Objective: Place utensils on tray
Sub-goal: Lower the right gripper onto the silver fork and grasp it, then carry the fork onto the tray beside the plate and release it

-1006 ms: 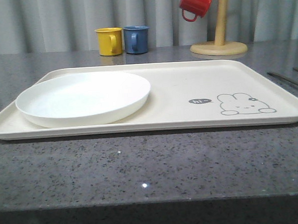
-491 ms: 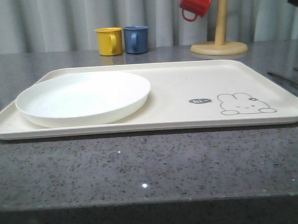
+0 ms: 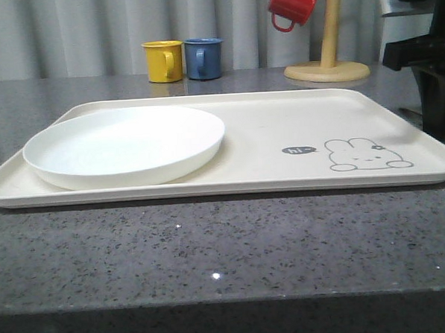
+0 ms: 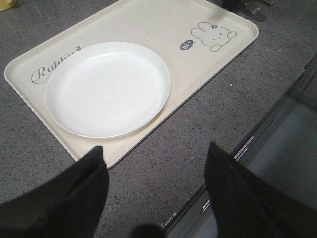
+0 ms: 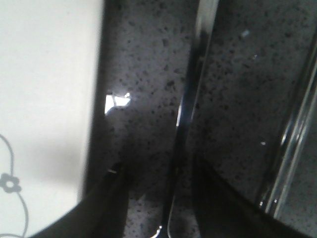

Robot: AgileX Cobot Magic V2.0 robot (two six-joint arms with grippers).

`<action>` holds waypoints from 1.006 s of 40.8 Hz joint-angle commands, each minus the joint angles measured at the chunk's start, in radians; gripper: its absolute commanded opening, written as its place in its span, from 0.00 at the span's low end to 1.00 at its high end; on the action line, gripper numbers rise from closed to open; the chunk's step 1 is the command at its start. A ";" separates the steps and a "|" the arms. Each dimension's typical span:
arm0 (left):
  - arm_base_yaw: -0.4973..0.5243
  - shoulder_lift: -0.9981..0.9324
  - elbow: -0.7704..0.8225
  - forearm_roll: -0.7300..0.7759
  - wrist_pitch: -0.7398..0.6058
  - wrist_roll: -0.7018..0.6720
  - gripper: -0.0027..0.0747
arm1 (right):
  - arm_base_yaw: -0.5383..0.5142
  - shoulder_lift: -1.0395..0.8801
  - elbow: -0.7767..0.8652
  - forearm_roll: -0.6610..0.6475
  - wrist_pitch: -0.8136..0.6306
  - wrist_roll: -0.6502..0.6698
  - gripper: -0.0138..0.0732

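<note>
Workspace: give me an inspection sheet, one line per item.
Surface: grey speckled countertop.
Job's things: white plate lies on the cream tray, left part; a slim metal utensil lies on the counter beside the tray's right rim.
Clutter: yellow mug and blue mug stand behind; red mug hangs on a wooden stand.
Grippers: right end effector open, straddling the utensil; left end effector open, empty.
Cables: black cable loops at the right arm's wrist.
Surroundings: grey curtain.
</note>
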 commanded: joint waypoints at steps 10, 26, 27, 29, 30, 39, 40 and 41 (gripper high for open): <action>-0.008 0.003 -0.023 -0.006 -0.070 -0.008 0.56 | -0.001 -0.033 -0.032 -0.002 0.013 0.002 0.20; -0.008 0.003 -0.023 -0.006 -0.070 -0.008 0.56 | 0.032 -0.124 -0.122 0.012 0.114 0.004 0.16; -0.008 0.003 -0.023 -0.006 -0.070 -0.008 0.56 | 0.043 -0.126 -0.132 0.014 0.125 0.004 0.16; -0.008 0.003 -0.023 -0.006 -0.070 -0.008 0.56 | 0.076 -0.127 -0.157 0.015 0.150 0.004 0.16; -0.008 0.003 -0.023 -0.006 -0.070 -0.008 0.56 | 0.092 -0.127 -0.168 0.016 0.160 0.004 0.16; -0.008 0.003 -0.023 -0.006 -0.070 -0.008 0.56 | 0.275 -0.118 -0.212 0.020 0.158 0.083 0.16; -0.008 0.003 -0.023 -0.006 -0.070 -0.008 0.56 | 0.295 -0.115 -0.213 0.020 0.152 0.106 0.16; -0.008 0.003 -0.023 -0.006 -0.070 -0.008 0.56 | 0.309 -0.112 -0.213 0.020 0.146 0.122 0.16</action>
